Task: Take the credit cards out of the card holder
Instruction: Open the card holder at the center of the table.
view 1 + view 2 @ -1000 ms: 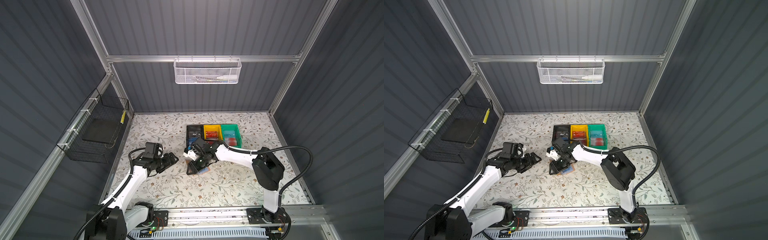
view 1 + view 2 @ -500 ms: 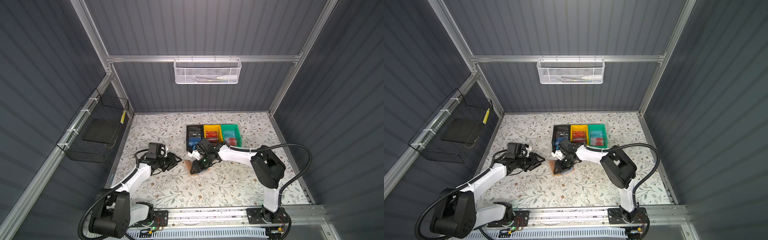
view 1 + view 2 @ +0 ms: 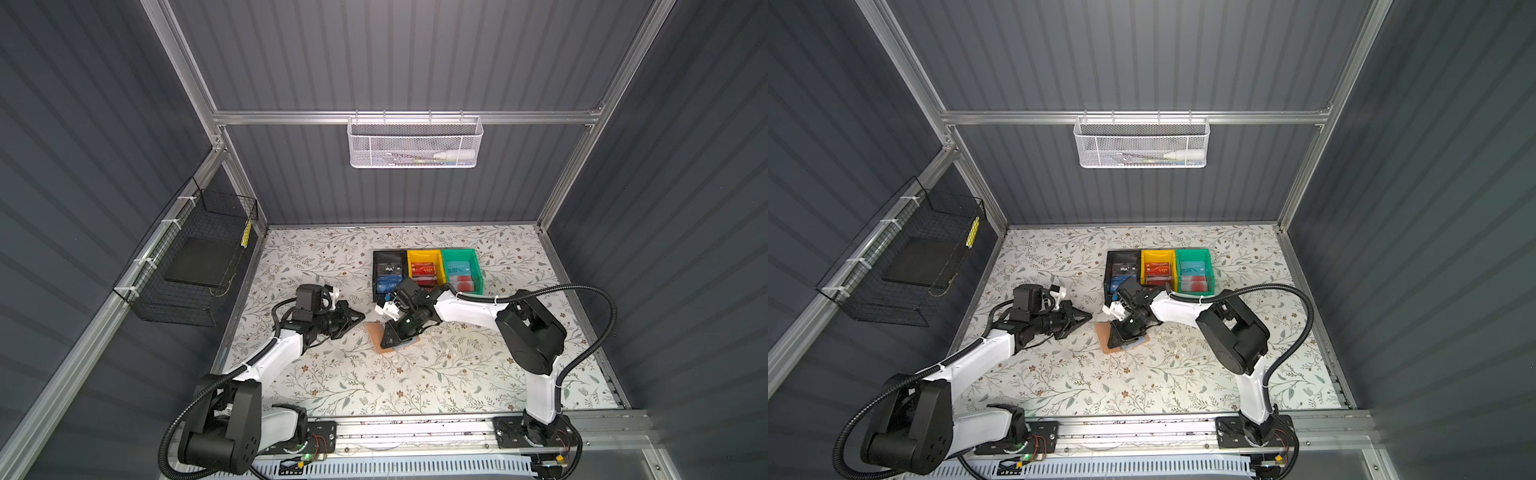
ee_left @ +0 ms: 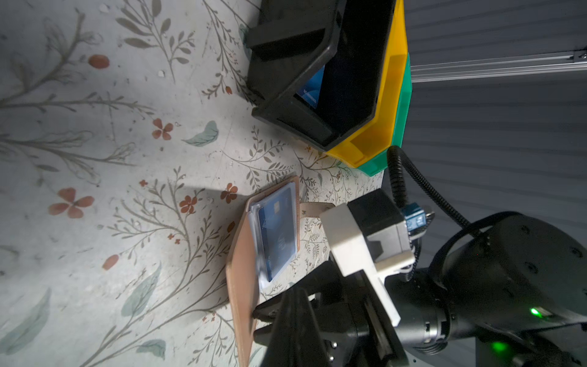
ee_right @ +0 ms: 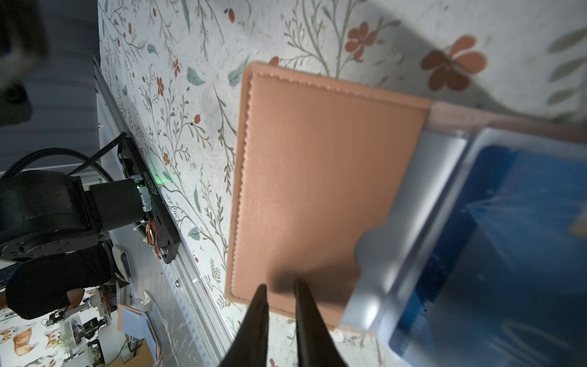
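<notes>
The peach-pink card holder (image 3: 375, 332) lies open on the floral table, near the middle in both top views. Its flap (image 5: 317, 174) lies flat, and a blue credit card (image 4: 278, 232) sits inside the clear sleeves (image 5: 413, 222). My right gripper (image 5: 280, 284) points down with its fingertips on the flap's near edge; a narrow gap shows between them and nothing is in it. My left gripper (image 3: 360, 319) hovers just left of the holder's corner, shut and holding nothing. It shows as one black wedge in the left wrist view (image 4: 293, 294).
Just behind the holder stand a black bin (image 3: 375, 274), a yellow bin (image 3: 424, 252) and a green bin (image 3: 459, 251), side by side, with cards in them. A black wire basket (image 3: 195, 266) hangs on the left wall. A white mesh basket (image 3: 415, 141) hangs on the back rail.
My left gripper has gone from open to shut and moved right, up to the holder's corner. The right gripper's fingers have drawn closer together and stay low over the holder.
</notes>
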